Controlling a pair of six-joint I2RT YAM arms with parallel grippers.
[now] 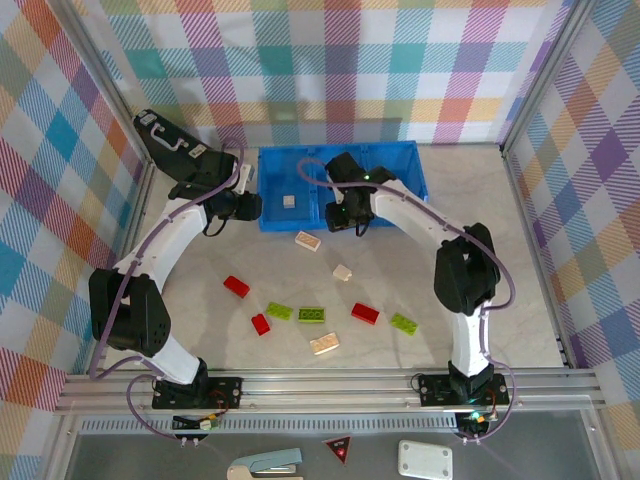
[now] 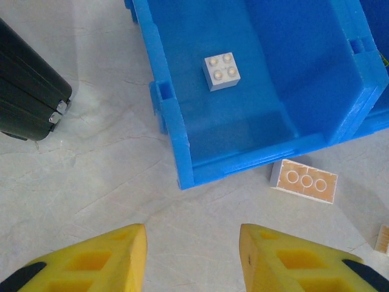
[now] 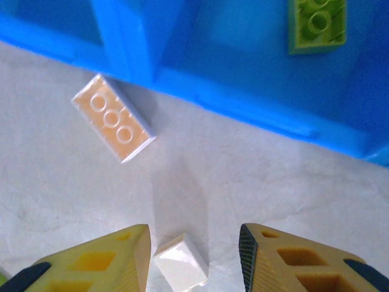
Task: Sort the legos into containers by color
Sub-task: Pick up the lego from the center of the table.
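Note:
The blue bin stands at the back of the table. A cream square brick lies in its left compartment, and a green brick lies in another. My left gripper hovers open over bare table at the bin's left front corner. My right gripper is open at the bin's front wall. A small white brick lies on the table below it, close by the left finger. An upturned cream brick rests by the bin front.
Loose legos lie mid-table: red; green; cream. A black briefcase leans at the back left, near my left arm. Checkered walls close in three sides.

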